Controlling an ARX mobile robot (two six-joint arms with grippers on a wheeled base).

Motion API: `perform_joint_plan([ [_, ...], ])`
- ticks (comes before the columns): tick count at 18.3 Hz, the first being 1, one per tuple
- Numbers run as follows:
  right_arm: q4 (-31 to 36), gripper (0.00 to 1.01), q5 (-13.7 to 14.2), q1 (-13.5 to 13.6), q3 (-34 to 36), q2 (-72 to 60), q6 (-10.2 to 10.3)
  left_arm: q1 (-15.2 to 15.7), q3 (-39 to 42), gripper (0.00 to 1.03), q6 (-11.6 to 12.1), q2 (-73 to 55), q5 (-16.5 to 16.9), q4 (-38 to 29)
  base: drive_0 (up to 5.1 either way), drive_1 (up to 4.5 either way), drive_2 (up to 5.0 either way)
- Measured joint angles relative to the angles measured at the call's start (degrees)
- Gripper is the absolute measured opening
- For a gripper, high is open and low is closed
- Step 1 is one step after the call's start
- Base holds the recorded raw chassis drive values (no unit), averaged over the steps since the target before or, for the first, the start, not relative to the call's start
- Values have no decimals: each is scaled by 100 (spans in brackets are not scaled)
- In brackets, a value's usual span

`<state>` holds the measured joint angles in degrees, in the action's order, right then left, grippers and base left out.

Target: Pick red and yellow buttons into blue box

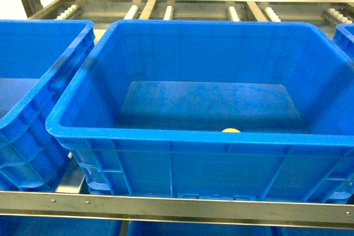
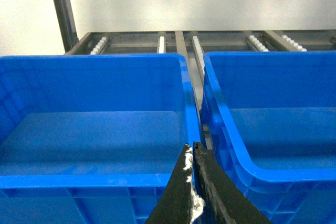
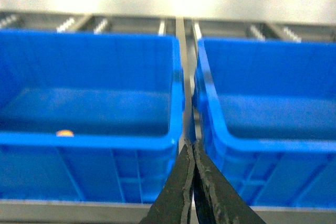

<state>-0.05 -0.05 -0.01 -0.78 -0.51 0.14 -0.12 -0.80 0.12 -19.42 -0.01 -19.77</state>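
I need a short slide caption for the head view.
Blue box on roller rack, yellow button cap peeking above its near rim.

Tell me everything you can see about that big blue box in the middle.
The blue box is a deep rectangular crate that looks like glossy plastic, with a thick rolled rim and ribbed outer walls. It sits upright on a metal rack with roller rails, with similar blue crates close on either side. Inside, only a yellow cap peeks above the near wall; the rest of the floor seen is bare.
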Motion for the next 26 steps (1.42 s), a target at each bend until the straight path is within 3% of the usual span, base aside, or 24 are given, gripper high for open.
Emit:
perform_joint_plan([
  [11, -20, 2, 0, 0, 2, 28, 0, 0, 0, 2, 0, 955, 0, 968, 0, 0, 0],
  [13, -20, 2, 0, 0, 2, 28, 0, 0, -4, 2, 0, 1644, 4, 2011, 0, 0, 0],
  [23, -20, 2, 0, 0, 2, 28, -4, 0, -4, 2, 0, 1884, 0, 2000, 0, 0, 0],
  [24, -17, 16, 0, 0, 2, 28, -2, 0, -4, 9, -9, 1884, 0, 2000, 0, 0, 0],
  [25, -20, 24, 0, 0, 2, 28, -2, 0, -4, 17, -9, 1884, 0, 2000, 0, 0, 0],
  [26, -20, 38, 0, 0, 2, 28, -2, 0, -4, 31, -9, 1884, 0, 2000, 0, 0, 0],
])
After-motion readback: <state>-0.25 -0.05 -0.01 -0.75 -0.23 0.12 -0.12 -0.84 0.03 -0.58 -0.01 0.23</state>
